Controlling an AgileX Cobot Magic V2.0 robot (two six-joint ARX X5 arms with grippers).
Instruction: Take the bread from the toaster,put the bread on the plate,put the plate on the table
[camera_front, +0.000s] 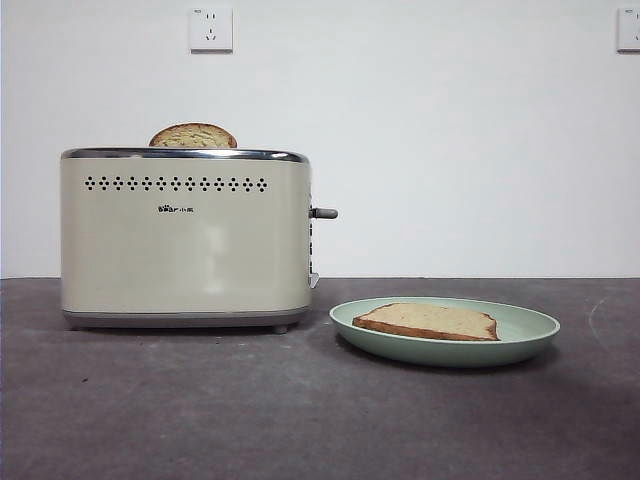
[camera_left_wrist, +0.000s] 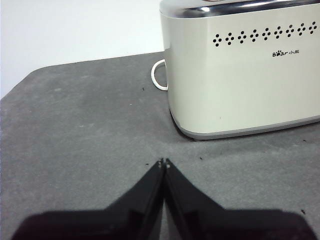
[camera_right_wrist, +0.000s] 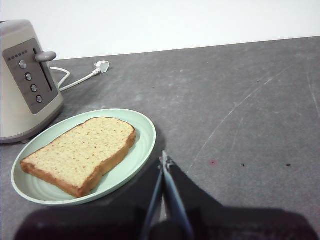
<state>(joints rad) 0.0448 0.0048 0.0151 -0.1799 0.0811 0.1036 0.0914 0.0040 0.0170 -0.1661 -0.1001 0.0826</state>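
A cream toaster (camera_front: 185, 237) stands on the left of the dark table (camera_front: 300, 420), and the rounded top of one bread slice (camera_front: 193, 136) sticks out of its slot. Another slice of bread (camera_front: 428, 321) lies flat on the mint-green plate (camera_front: 520, 325), which rests on the table right of the toaster. My left gripper (camera_left_wrist: 164, 162) is shut and empty, low over the table a short way from the toaster (camera_left_wrist: 240, 70). Shut and empty too, my right gripper (camera_right_wrist: 164, 161) hovers above the table, back from the plate (camera_right_wrist: 142, 145) and the bread (camera_right_wrist: 82, 152).
A white power cord and plug (camera_right_wrist: 82, 76) lies on the table behind the toaster (camera_right_wrist: 25, 80), with a loop of the cord (camera_left_wrist: 159, 75) at its other end. The grey lever (camera_front: 324, 213) juts from the toaster's right side. A wall socket (camera_front: 210, 29) is on the white wall.
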